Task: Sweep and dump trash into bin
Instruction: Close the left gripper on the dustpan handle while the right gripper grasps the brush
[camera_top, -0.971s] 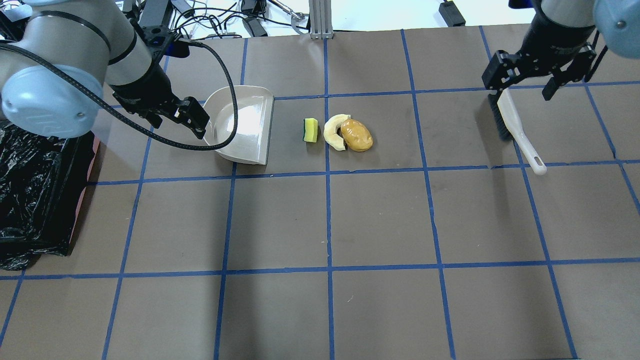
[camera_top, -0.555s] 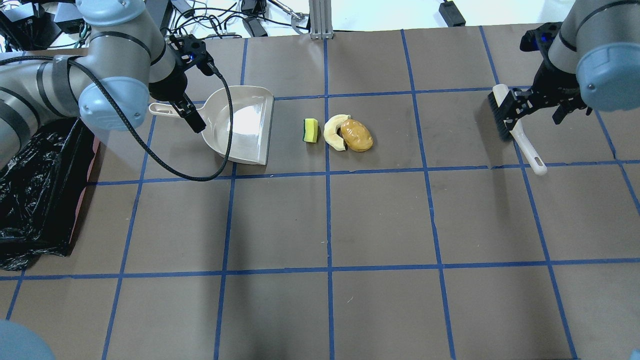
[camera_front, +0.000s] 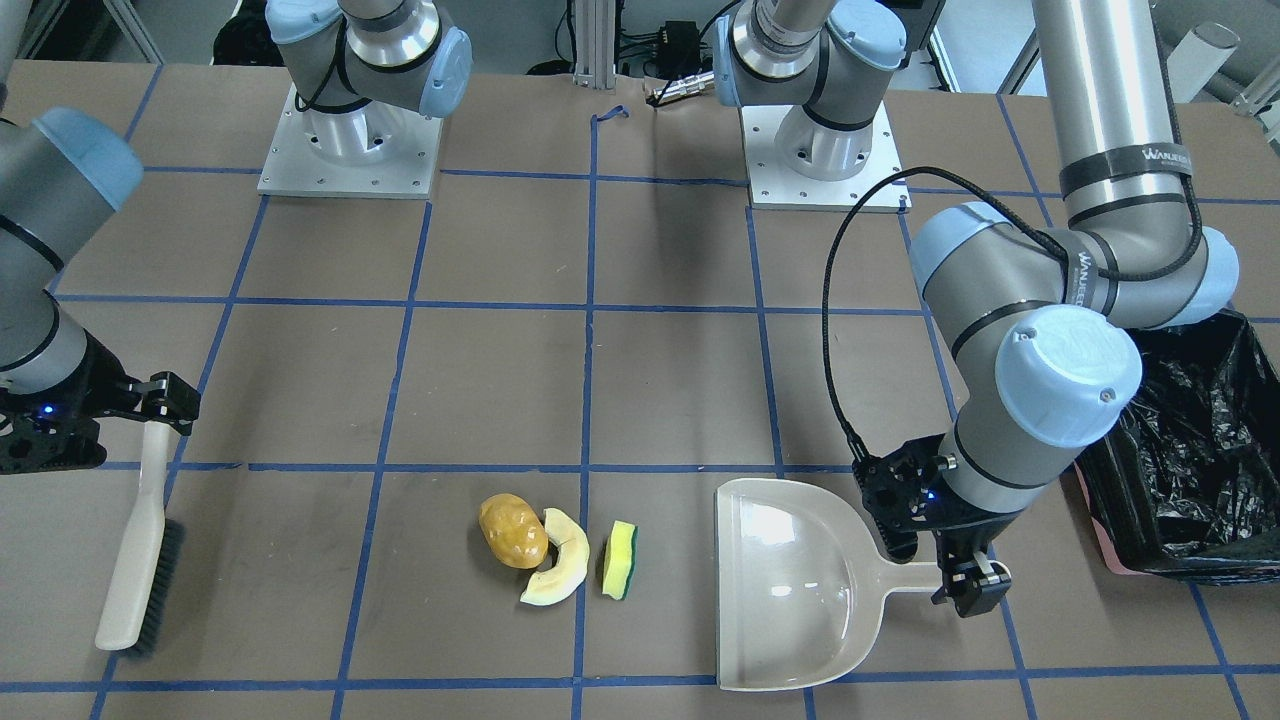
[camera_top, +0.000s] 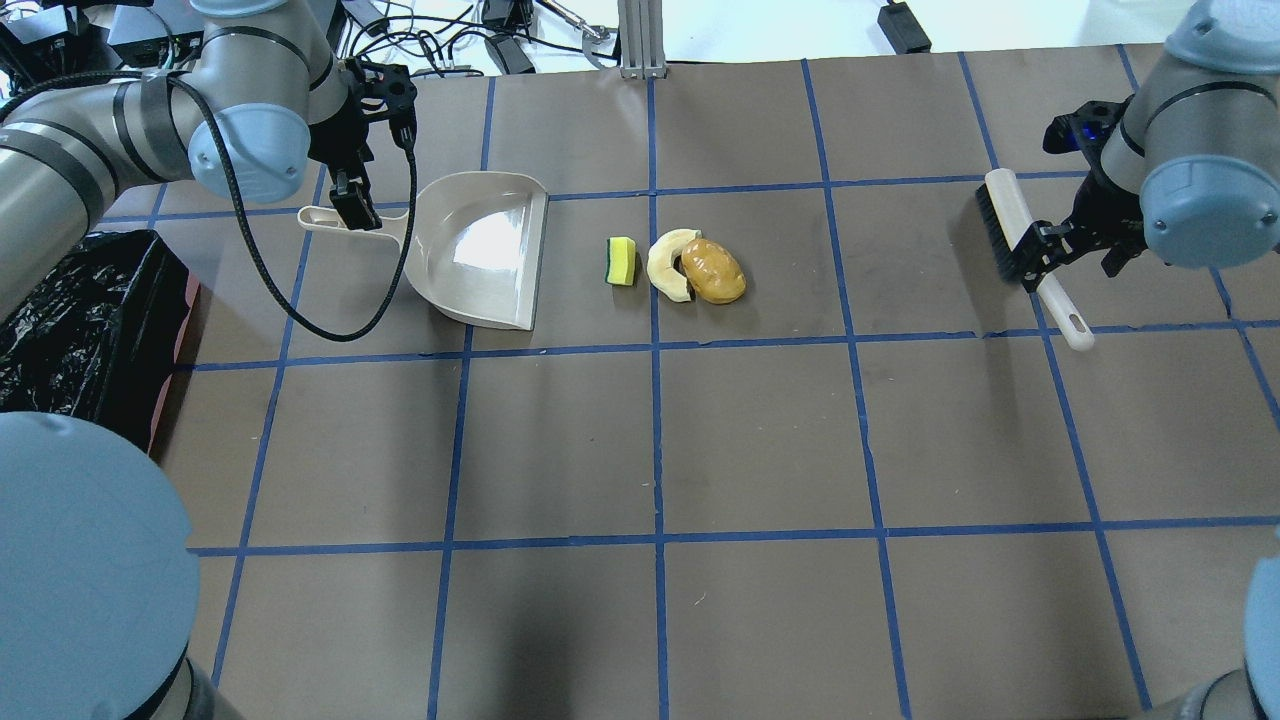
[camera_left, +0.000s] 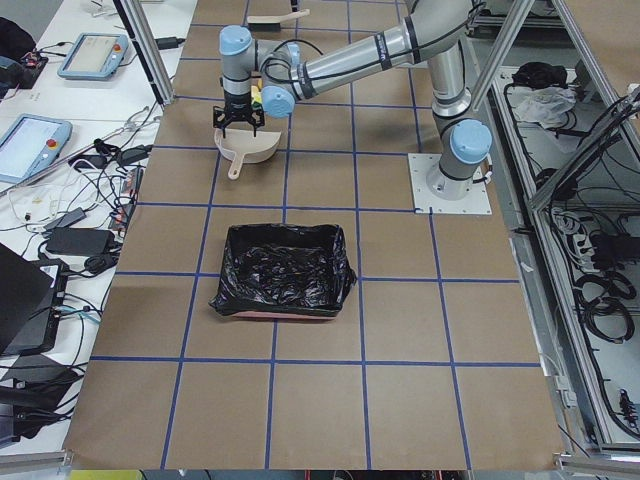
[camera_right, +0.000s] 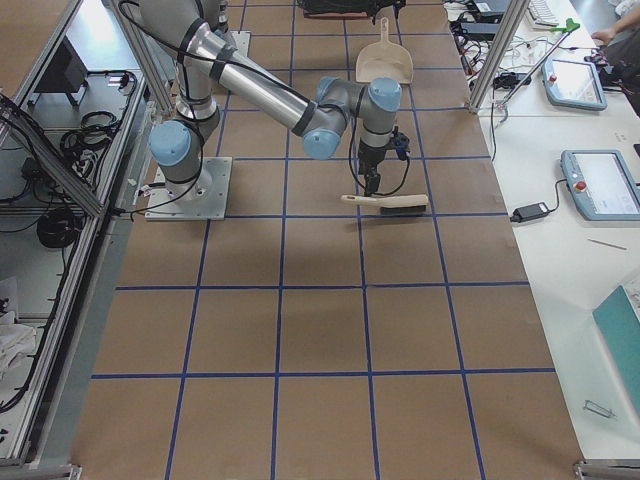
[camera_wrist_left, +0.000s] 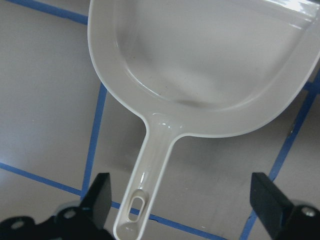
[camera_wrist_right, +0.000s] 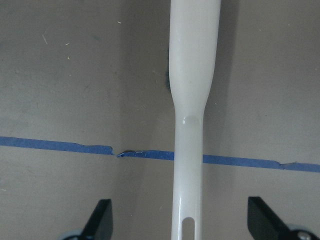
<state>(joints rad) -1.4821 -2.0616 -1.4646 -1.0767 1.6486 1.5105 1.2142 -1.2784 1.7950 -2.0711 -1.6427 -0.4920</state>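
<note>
The trash lies mid-table: an orange-brown potato-like lump (camera_top: 713, 270), a cream crescent slice (camera_top: 667, 264) touching it, and a yellow-green sponge (camera_top: 622, 260) just left. A beige dustpan (camera_top: 480, 250) faces them with its mouth. My left gripper (camera_wrist_left: 182, 200) is open and hovers well above the dustpan's handle (camera_wrist_left: 150, 170). My right gripper (camera_wrist_right: 182, 217) is open and hovers above the handle of a white brush (camera_top: 1020, 240) lying on the table. The bin (camera_front: 1170, 460), lined with a black bag, stands at the table's left end.
The bin also shows in the overhead view (camera_top: 70, 330), behind my left arm's elbow. A cable loops from the left wrist over the table beside the dustpan. The arm bases (camera_front: 350, 150) stand at the robot's side of the table.
My left gripper has moved from the dustpan's left rim to over its handle. My right gripper has moved from the brush's head down along to its handle. The trash has not moved.
</note>
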